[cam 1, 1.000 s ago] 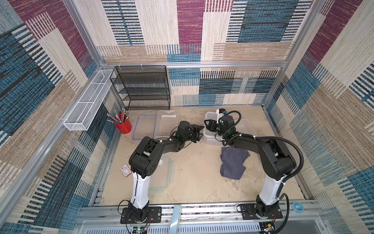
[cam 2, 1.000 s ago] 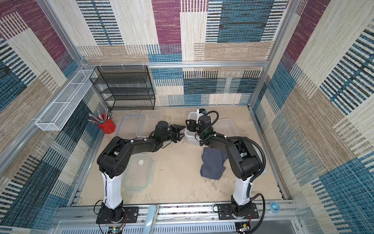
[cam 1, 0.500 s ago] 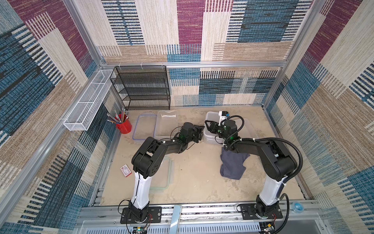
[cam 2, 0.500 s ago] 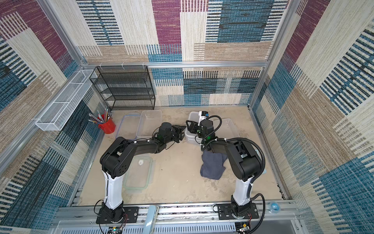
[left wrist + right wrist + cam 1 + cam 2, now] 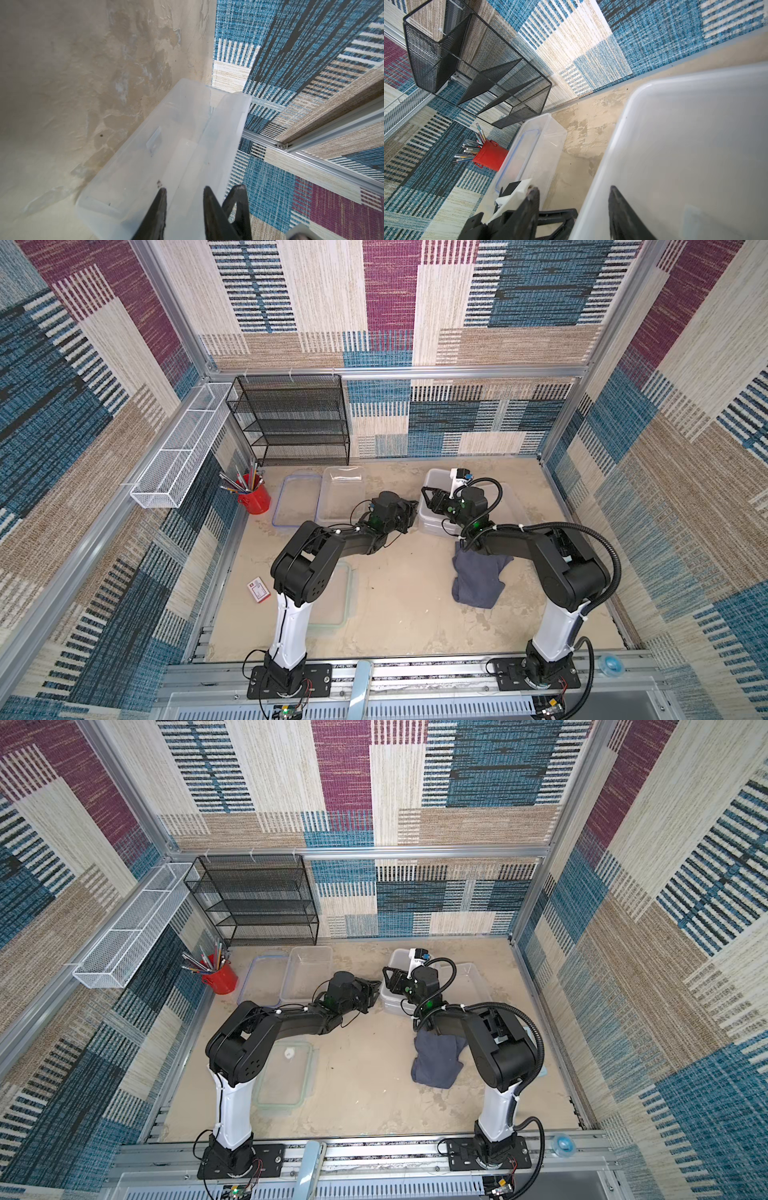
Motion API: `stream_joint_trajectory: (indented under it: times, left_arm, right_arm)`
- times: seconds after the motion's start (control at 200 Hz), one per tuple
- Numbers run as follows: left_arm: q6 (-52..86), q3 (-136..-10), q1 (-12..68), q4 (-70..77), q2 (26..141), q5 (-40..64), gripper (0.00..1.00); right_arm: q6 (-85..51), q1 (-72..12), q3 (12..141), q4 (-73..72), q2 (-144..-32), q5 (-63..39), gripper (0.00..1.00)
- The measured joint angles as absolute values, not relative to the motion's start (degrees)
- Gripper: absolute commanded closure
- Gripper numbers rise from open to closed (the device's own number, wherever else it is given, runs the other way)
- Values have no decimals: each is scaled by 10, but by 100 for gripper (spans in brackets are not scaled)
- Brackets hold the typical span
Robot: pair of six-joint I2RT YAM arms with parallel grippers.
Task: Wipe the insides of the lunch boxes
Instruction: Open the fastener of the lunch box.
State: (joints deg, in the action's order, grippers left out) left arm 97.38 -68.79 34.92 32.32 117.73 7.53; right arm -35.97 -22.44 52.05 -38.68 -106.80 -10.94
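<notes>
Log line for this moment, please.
left gripper: astride frosted tub wall, grip unclear | right gripper: open, astride its rim | grey cloth: on table, unheld

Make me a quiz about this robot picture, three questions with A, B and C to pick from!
1. Where is the grey cloth?
A. on a chair
B. on the table
C. in a bucket

2. What colour is the pencil cup?
A. red
B. green
C. yellow

3. How does the deep frosted tub stand?
A. upside down
B. on its side
C. upright, open on top

Answers:
1 B: both top views show it lying crumpled on the sandy tabletop.
2 A: its side is plainly red.
3 C: the right wrist view looks straight into its open inside.
</notes>
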Motion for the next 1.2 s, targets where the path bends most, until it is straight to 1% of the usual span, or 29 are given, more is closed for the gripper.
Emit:
stream_joint_trajectory:
  times: [0.07,0.155,0.235,0.265,0.406,0.446,0.531,0.736,1.027,1.127,1.202]
  left_arm:
    - [953,-691,350,319,1174,73,80]
    - [944,-693,350,318,1174,67,82]
    - [943,-696,350,318,1174,64,82]
    - [942,-696,350,318,1174,63,80]
    - [940,-696,350,315,1167,64,60]
    - [937,-696,350,308,1162,64,58]
    - [926,-702,350,286,1156,69,56]
    - [914,-734,350,247,1179,86,56]
    - [925,-738,350,266,1192,88,55]
    - [942,-735,350,292,1200,81,57]
    - [947,-733,351,307,1203,74,61]
  right_arm:
    - [-360,-224,519,-390,-1068,-109,45]
    - [-360,-224,517,-395,-1068,-109,45]
    - [-360,-224,516,-396,-1068,-109,45]
    - [-359,-224,516,-396,-1068,-109,45]
    - [-359,-224,516,-396,-1068,-109,45]
    - [-359,-224,516,-396,-1069,-109,46]
    - [-359,-224,517,-396,-1069,-108,46]
    - [-360,-224,518,-396,-1069,-108,46]
    - [-360,-224,522,-390,-1069,-108,46]
    - [-362,-224,522,-390,-1070,-108,46]
    - [-364,-224,522,-391,-1071,-108,46]
